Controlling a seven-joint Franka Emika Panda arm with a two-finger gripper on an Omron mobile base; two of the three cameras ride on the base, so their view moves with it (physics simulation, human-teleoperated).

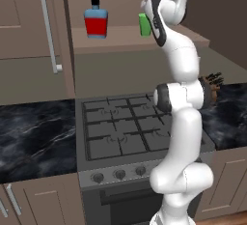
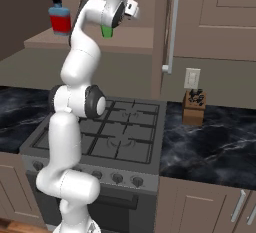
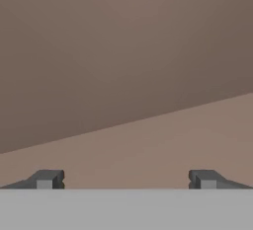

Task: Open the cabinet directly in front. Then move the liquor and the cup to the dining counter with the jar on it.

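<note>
Two things stand on the open cabinet (image 1: 29, 21) shelf above the stove (image 1: 120, 132): the liquor (image 1: 96, 19) and, further along, the cup (image 1: 144, 25). My gripper (image 3: 126, 179) is spread wide, empty, apparently near the cup. It looks light, rigid, slick; I'd pinch its sides mid-height.

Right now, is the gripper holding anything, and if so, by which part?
Nothing is held. The gripper is open, with only bare cabinet interior between its tips. The cup and liquor stand on the shelf.
</note>
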